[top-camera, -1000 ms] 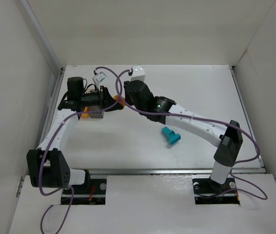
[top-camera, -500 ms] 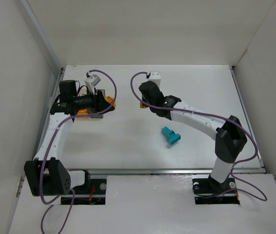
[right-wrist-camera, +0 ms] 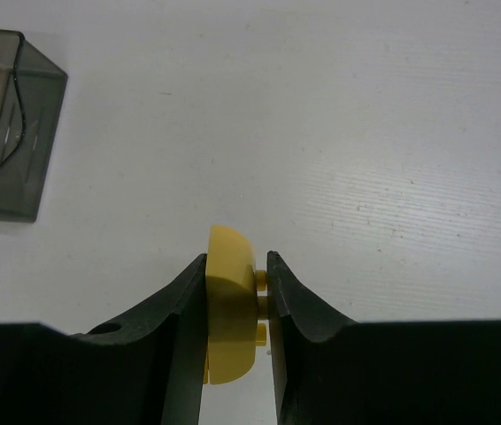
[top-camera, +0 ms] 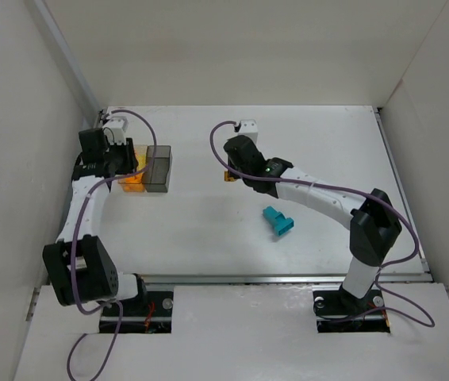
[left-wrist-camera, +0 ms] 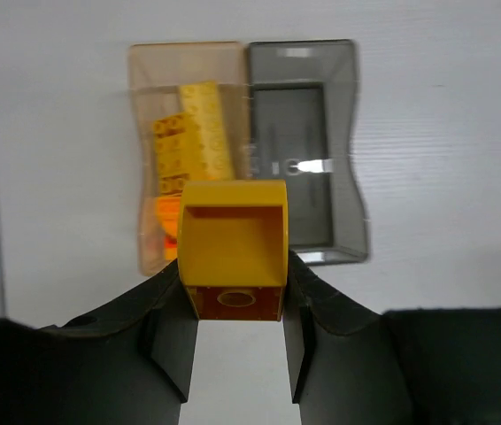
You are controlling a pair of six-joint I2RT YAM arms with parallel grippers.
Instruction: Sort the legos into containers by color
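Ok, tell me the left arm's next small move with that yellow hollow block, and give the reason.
Probably ease the left gripper forward until the yellow hollow plastic block hangs fully over the amber translucent box, then open. The clamped block sits at that box's near edge, yellow and orange pieces already lie inside, and the smoky grey box beside it holds none.

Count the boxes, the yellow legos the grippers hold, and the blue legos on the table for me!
Boxes: 2 (amber, grey)
Yellow legos held: 2 (left gripper, right gripper)
Blue legos: 1
Total: 5
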